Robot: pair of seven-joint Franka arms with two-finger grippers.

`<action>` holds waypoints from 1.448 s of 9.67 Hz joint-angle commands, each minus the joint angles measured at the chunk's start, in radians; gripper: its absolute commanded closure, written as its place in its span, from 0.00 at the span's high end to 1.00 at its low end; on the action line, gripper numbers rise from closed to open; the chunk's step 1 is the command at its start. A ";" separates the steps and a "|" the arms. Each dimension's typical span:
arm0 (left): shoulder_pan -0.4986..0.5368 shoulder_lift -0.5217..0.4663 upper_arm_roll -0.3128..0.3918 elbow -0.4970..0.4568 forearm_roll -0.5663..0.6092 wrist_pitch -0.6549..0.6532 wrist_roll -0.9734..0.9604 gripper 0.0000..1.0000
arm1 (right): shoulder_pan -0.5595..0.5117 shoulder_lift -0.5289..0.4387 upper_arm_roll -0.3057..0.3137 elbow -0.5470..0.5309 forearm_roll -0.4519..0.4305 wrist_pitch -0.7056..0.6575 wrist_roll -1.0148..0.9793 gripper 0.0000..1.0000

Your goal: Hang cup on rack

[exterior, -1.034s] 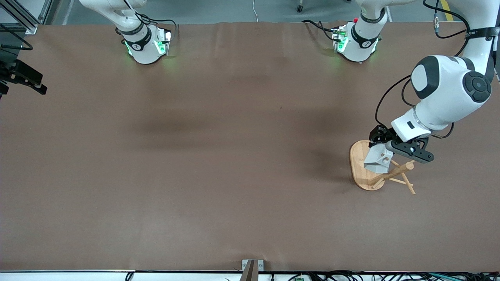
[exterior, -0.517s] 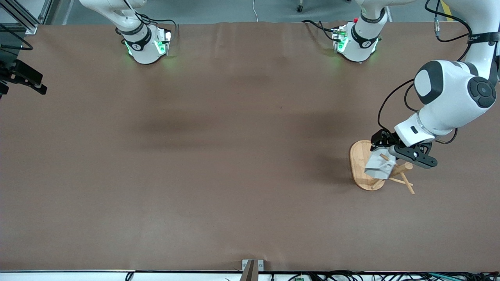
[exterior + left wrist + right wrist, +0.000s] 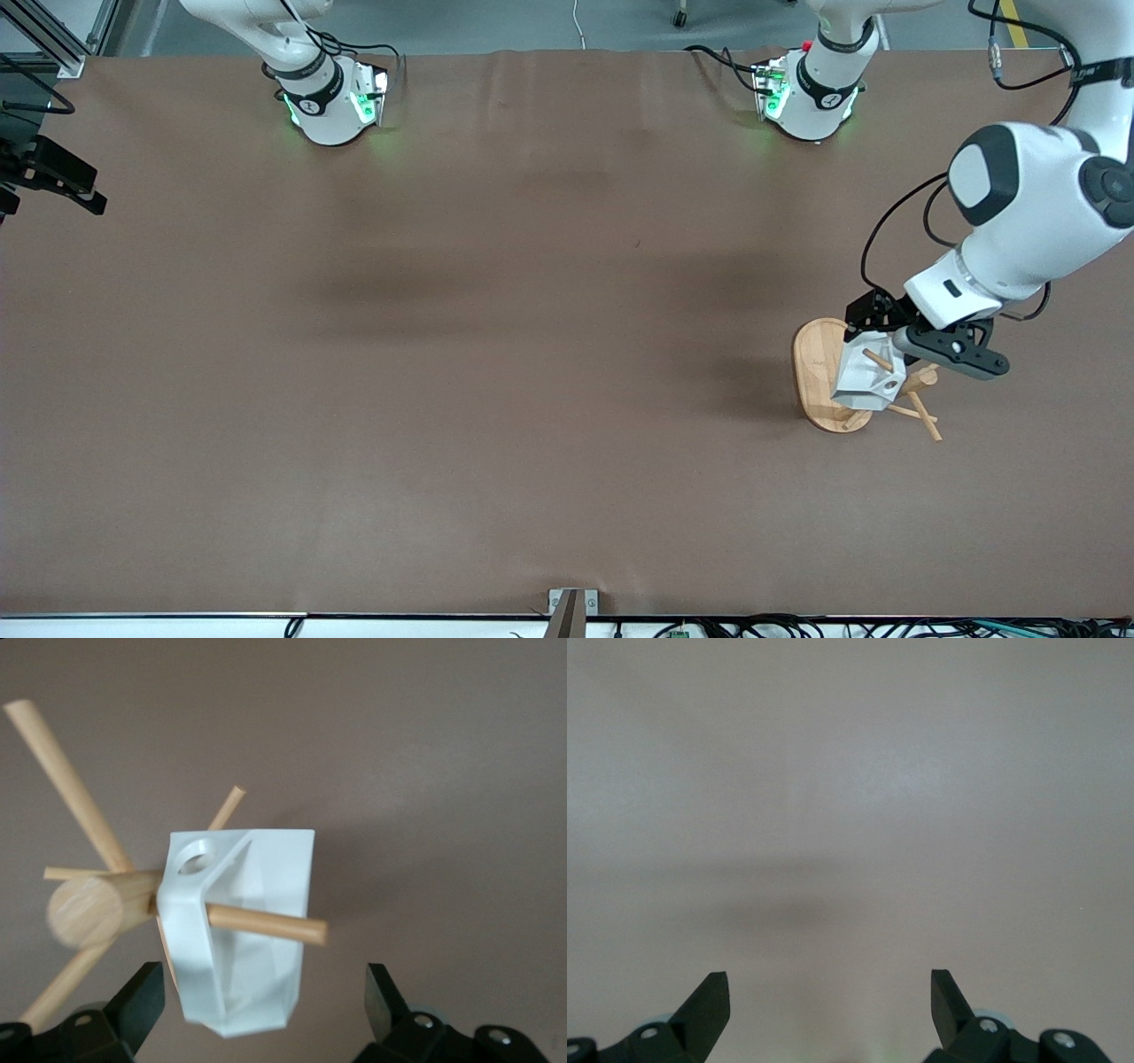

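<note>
The white faceted cup (image 3: 868,379) hangs on the bamboo rack (image 3: 815,368) near the left arm's end of the table. A thin peg (image 3: 266,923) passes through its blocky handle (image 3: 188,904), and the handle's round hole shows above the peg. My left gripper (image 3: 873,323) is just above the cup; in the left wrist view (image 3: 264,1001) its jaws stand wide apart on either side of the cup (image 3: 257,930) without touching it. My right gripper (image 3: 830,992) is open and empty over bare table, at the far left edge of the front view.
The rack's central post (image 3: 87,908) and other pegs (image 3: 66,784) stick out beside the cup. Both arm bases (image 3: 332,102) stand along the table's edge farthest from the front camera.
The left gripper carried the cup onto a peg, then opened. The cup now hangs on the peg, tilted differently, and the left arm has shifted slightly toward its own end.
</note>
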 commanded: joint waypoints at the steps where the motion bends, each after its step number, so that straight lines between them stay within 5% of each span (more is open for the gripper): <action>1: -0.015 -0.099 0.003 0.016 0.002 -0.158 -0.125 1.00 | 0.001 -0.019 0.006 -0.017 -0.007 0.008 0.019 1.00; 4: -0.041 -0.172 0.001 0.128 0.173 -0.359 -0.214 1.00 | 0.001 -0.018 0.008 -0.017 -0.004 0.014 0.019 1.00; 7: -0.043 -0.173 0.003 0.280 0.188 -0.554 -0.220 1.00 | -0.002 -0.019 0.008 -0.019 -0.001 0.011 0.020 1.00; 14: -0.043 -0.221 0.004 0.289 0.172 -0.640 -0.326 1.00 | -0.002 -0.018 0.008 -0.020 0.000 0.013 0.020 1.00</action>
